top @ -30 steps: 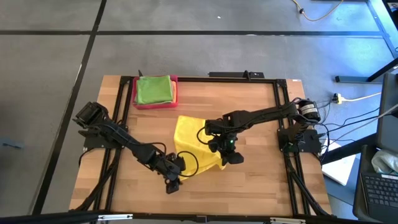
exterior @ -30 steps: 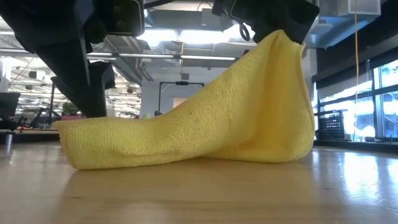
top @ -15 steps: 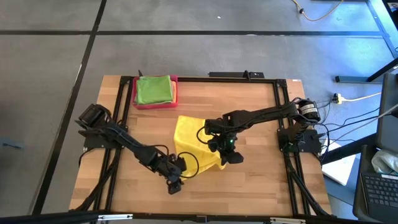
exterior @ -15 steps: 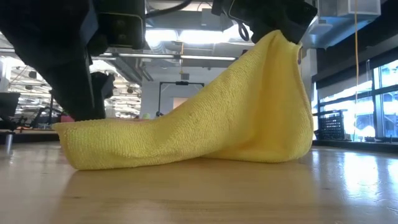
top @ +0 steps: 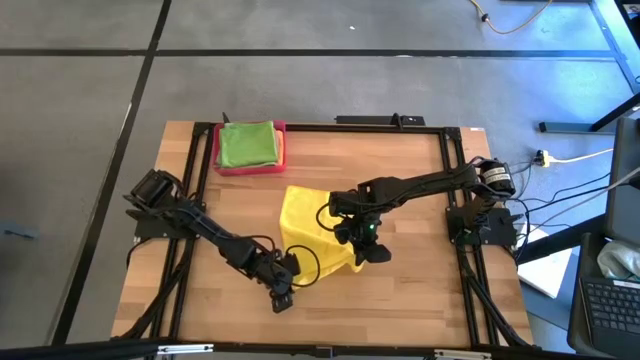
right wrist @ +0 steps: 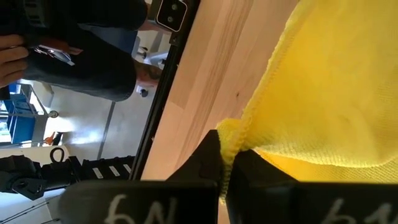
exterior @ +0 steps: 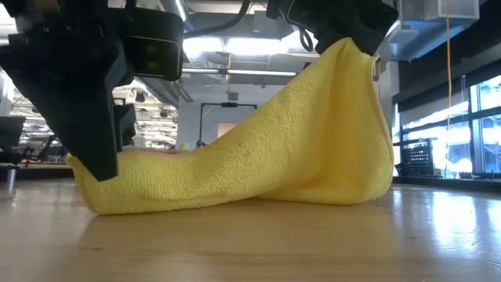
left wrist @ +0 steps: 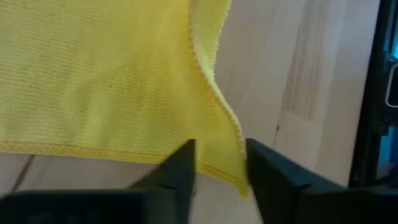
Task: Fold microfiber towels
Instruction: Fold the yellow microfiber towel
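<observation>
A yellow towel lies in the middle of the wooden tabletop. The right hand is shut tight on one corner of it and holds that corner up high, so the cloth slopes down from the upper right of the low view to the lower left. The left hand is at the towel's other corner, low by the tabletop, with its two dark fingers apart and the yellow corner between them (they do not pinch it). At the upper left of the high view a green towel sits folded in a pink-red tray.
</observation>
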`<state>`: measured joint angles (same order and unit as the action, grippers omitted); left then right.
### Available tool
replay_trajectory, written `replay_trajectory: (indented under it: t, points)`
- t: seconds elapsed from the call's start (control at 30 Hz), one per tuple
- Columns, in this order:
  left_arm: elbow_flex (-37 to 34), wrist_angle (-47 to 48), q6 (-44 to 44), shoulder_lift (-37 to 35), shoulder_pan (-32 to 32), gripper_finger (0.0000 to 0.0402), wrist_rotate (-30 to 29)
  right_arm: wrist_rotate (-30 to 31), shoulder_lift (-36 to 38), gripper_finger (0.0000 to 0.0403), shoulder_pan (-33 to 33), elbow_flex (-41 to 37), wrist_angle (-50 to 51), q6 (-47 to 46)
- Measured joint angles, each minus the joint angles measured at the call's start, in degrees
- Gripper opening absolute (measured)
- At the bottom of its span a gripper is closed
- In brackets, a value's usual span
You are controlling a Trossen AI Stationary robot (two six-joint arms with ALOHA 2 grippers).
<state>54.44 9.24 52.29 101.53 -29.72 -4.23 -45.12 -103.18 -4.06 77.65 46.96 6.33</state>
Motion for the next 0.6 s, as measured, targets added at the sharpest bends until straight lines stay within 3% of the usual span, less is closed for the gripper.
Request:
replay_trajectory:
  t: [0.1, 0.17, 0.33, 0.43, 0.6]
  points:
    - [0.74, 2.14, -0.13, -0.86, 0.28, 0.0049, 1.72, -0.03, 0.0, 0.0005, 0.47, 0.0, 0.7, -0.68]
    - [2.19, 3.61, -0.11, -1.64, 0.79, 0.0014, 2.58, -0.19, 0.0, 0.0005, 0.88, 0.0, 2.66, -1.62]
    - [5.46, 11.57, -3.99, -5.28, 1.2, 0.0002, 3.32, -4.33, 0.0, 0.0005, 1.05, 0.0, 5.87, -0.04]
    - [6.51, 12.62, -4.83, -7.92, 1.92, 0.0001, 8.32, -7.46, 0.02, 0.0005, 1.01, 0.0, 5.85, -0.46]
    - [8.48, 10.8, -5.14, -12.6, 1.52, 0.0, 16.07, -19.11, 0.04, 0.0005, -0.3, 0.02, 6.12, -3.14]
